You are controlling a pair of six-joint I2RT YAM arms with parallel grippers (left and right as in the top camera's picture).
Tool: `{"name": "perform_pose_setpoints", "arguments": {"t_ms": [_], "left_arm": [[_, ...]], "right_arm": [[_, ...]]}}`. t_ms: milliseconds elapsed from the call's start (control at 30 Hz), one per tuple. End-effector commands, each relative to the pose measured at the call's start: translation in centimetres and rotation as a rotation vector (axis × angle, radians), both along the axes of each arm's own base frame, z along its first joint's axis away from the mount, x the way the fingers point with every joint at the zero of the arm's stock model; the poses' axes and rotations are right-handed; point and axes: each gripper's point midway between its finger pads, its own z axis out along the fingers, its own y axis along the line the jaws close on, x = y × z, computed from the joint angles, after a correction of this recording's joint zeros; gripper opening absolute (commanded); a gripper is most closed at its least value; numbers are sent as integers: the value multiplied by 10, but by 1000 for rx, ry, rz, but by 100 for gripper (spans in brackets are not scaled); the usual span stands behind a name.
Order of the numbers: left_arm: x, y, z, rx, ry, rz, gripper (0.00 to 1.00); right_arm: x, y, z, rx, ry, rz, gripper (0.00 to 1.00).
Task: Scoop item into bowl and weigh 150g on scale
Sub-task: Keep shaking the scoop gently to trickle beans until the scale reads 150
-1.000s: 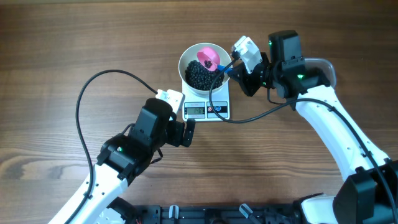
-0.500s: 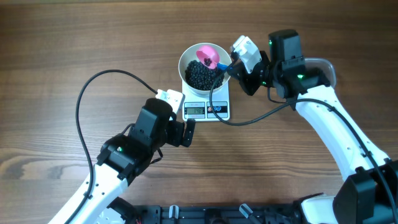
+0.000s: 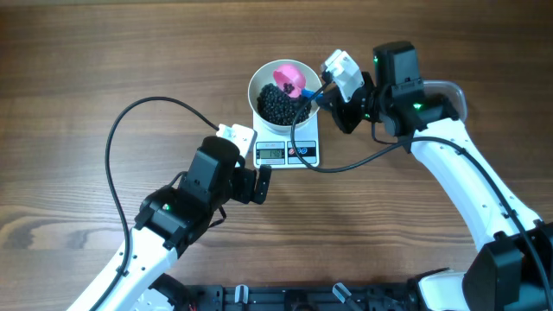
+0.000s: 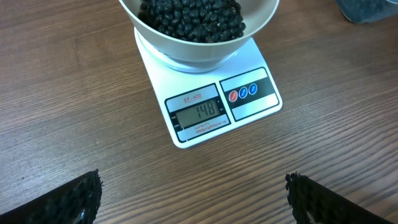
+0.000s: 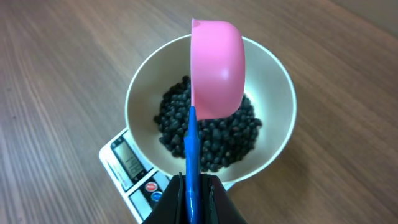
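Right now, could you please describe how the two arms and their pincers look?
Both the left arm and right arm have white links, black joint housings and a small green light. A black cable loops off each. The left pincer has black, rough-textured fingers; the right pincer is black too.

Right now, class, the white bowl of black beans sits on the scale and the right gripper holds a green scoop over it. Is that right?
No: the scoop is pink, not green, as the right wrist view shows. The bowl of black beans does sit on the scale, with the right gripper holding the scoop over it.
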Motion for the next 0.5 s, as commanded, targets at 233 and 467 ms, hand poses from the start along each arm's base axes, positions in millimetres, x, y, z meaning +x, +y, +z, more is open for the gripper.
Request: {"name": "perform_pose_setpoints", "arguments": {"t_ms": [233, 467], "left_arm": [[2, 3, -1, 21, -10, -2, 100], [2, 3, -1, 21, -10, -1, 100]], "right_arm": [[3, 7, 14, 51, -21, -8, 4], [11, -1, 11, -5, -61, -39, 4]]}}
